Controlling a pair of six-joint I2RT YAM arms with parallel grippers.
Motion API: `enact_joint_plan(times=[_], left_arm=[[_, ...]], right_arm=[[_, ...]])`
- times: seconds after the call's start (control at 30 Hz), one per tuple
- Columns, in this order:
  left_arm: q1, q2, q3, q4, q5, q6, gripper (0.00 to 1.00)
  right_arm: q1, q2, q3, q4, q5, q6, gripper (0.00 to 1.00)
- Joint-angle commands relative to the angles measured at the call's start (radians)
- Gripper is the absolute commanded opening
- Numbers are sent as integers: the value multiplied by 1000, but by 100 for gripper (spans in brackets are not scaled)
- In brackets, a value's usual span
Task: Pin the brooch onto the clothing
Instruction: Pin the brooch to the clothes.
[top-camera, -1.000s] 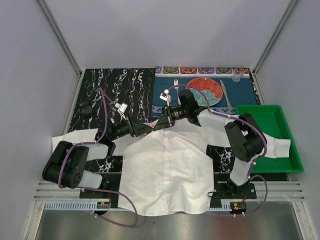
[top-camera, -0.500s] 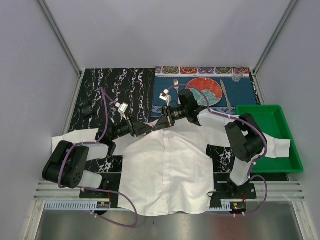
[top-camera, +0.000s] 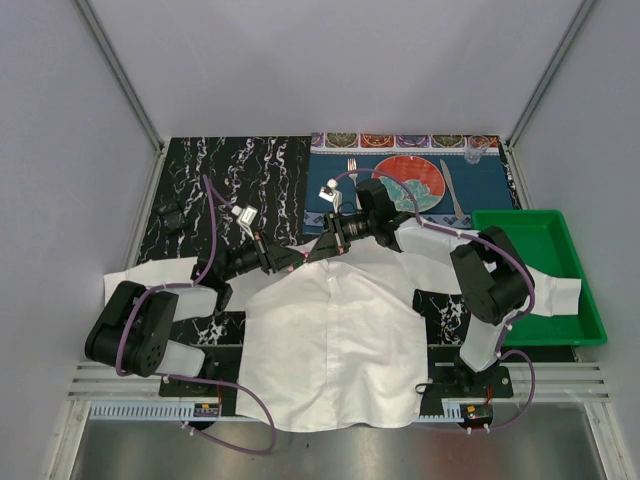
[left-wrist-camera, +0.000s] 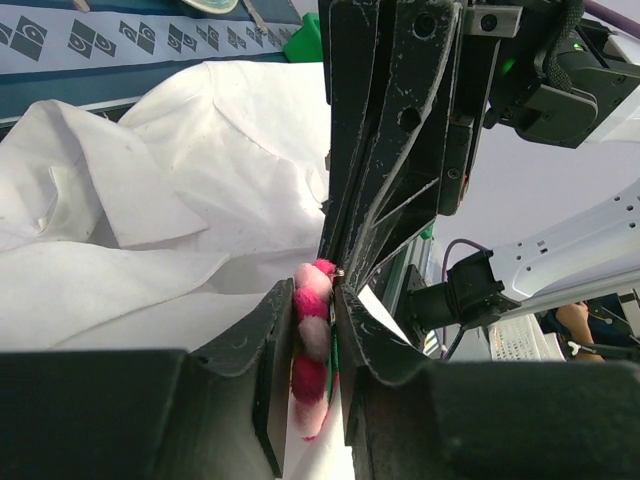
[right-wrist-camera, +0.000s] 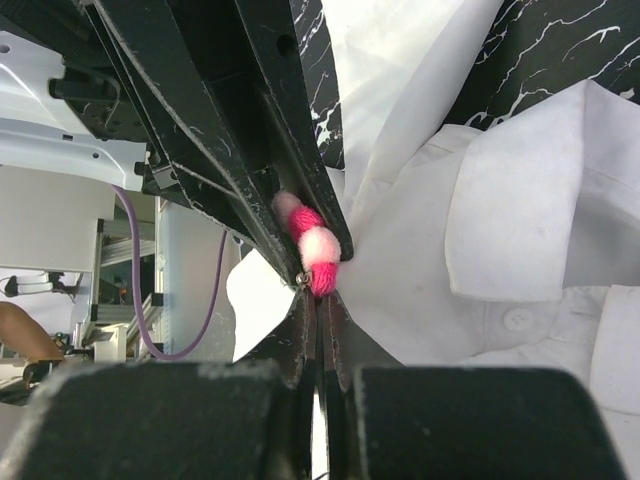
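Brooch (left-wrist-camera: 311, 345) btwn L jaws

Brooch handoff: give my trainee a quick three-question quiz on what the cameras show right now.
1. True or false: the brooch lies loose on the shirt.
2. Where does the robot's right-side sleeve end? A) on the plate B) in the green tray C) on the fork
3. Fill in: the right gripper meets the brooch near the shirt's ____.

Key: 1 false, the left gripper pinches it; 2 B; 3 collar.
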Motion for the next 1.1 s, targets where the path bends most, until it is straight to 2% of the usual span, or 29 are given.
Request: enact_joint_plan(times=[0.0,0.23,0.7,0.97,1.07], left_arm=[[-7,7,27,44,-15,9,23],[-11,19,38,53,3,8,19],[-26,33,44,57,28,12,29],[-35,41,47,24,34,49,19],[-41,55,55,13,44,52,18]], right_arm=[[14,-62,37,41,13,-13,0],[17,-62,37,42,10,-12,0],[25,-61,43,47,4,-16,0],[28,-67,46,58,-6,-16,0],[30,-67,48,64,-9,-15,0]])
